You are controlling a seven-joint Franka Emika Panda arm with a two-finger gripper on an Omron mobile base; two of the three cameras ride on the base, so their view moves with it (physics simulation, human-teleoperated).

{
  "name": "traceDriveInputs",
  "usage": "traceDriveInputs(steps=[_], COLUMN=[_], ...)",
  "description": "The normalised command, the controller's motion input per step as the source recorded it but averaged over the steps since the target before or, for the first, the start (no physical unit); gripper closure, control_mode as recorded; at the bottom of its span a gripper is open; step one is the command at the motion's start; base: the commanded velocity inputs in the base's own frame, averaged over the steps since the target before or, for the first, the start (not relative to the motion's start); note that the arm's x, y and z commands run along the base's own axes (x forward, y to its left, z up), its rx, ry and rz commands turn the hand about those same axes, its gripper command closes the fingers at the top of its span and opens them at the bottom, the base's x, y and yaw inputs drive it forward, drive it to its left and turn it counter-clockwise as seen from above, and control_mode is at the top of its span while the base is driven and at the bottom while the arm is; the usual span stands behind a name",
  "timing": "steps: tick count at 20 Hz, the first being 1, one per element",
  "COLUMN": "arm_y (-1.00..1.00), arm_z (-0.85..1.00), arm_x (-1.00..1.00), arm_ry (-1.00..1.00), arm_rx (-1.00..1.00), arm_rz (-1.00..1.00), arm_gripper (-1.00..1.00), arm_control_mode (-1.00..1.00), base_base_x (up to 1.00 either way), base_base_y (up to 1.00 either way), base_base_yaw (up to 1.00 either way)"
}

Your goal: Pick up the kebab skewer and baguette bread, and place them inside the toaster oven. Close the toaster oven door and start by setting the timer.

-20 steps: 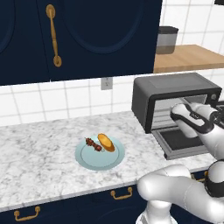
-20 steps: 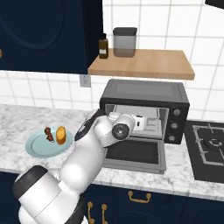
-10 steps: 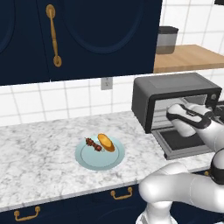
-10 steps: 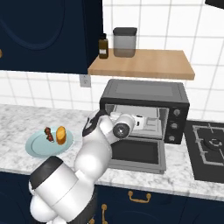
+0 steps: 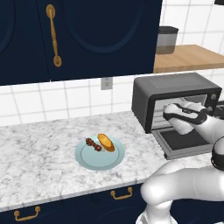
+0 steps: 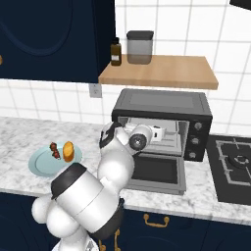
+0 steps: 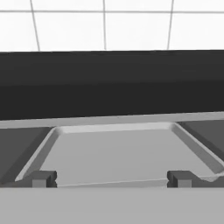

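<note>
I've swung the arm a little further across the oven (image 6: pixel 164 125) mouth, gripper (image 7: pixel 112 178) spread wide and empty above the lowered door (image 6: pixel 158 170), while skewer (image 5: pixel 93 145) and bread (image 5: pixel 106 142) lie untouched on the plate (image 5: pixel 87 159).

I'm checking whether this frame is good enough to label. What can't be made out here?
- Lower toaster oven knobs: left base view, hidden behind the white arm.
- Open gripper: hand view, the bottom band cuts off all but the tips of the fingers.
- Kebab skewer: too small to count its chunks, either base view.
- Bottle label: right base view, too small.
</note>
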Motion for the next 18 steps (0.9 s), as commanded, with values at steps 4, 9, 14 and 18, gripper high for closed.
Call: traceDriveInputs(steps=[4, 9, 14, 18], arm_y=[0.00, -0.28, -0.26, -0.04], arm_z=[-0.18, -0.08, -0.01, -0.26], arm_x=[0.23, 0.13, 0.20, 0.17], arm_ry=[0.07, 0.02, 0.01, 0.01], arm_rx=[0.00, 0.00, 0.00, 0.00], arm_rz=[0.00, 0.00, 0.00, 0.00], arm_gripper=[-1.00, -1.00, -1.00, -1.00], arm_control_mode=[-1.00, -1.00, -1.00, -1.00], base_base_x=[0.00, 0.00, 0.00, 0.00], base_base_y=[0.00, 0.00, 0.00, 0.00], base_base_yaw=[0.00, 0.00, 0.00, 0.00])
